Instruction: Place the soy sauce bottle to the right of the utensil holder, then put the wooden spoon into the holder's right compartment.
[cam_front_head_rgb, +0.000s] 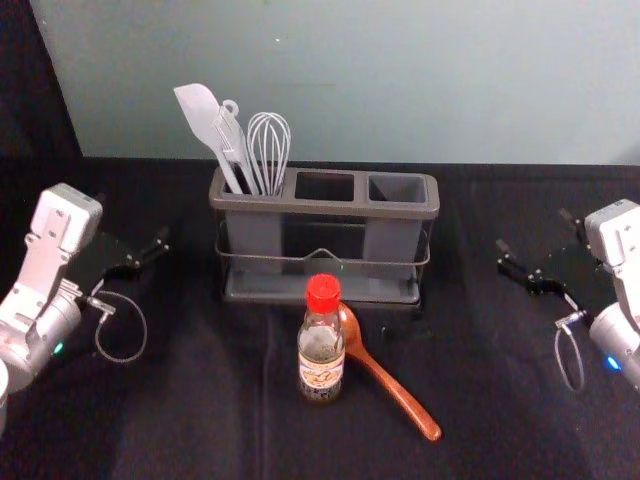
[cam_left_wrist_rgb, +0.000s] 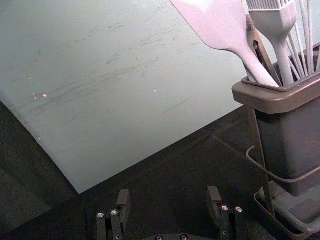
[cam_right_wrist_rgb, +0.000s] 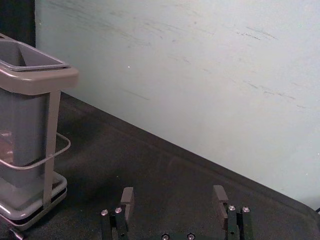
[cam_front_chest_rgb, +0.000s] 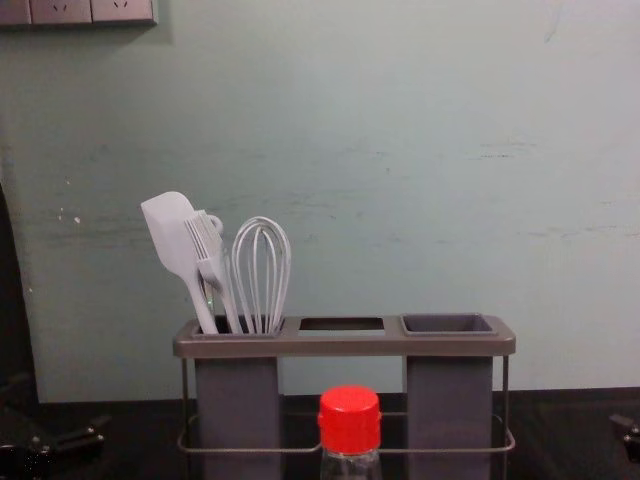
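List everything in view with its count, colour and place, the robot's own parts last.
holder: 1, grey-brown, mid-table
spatula: 1, pale, holder's left compartment
brush: 1, pale, same compartment
whisk: 1, pale, same compartment
another utensil: 1, brownish, same compartment, partly hidden, kind unclear
bottle: 1, clear with red cap, before the holder
spoon: 1, reddish brown, right of the bottle
cloth: 1, black, under everything
wall: 1, pale grey-green, behind
sockets: 3 in part, pinkish, on the wall, upper left
left gripper: 1, black, left of holder, open
right gripper: 1, black, right of holder, open
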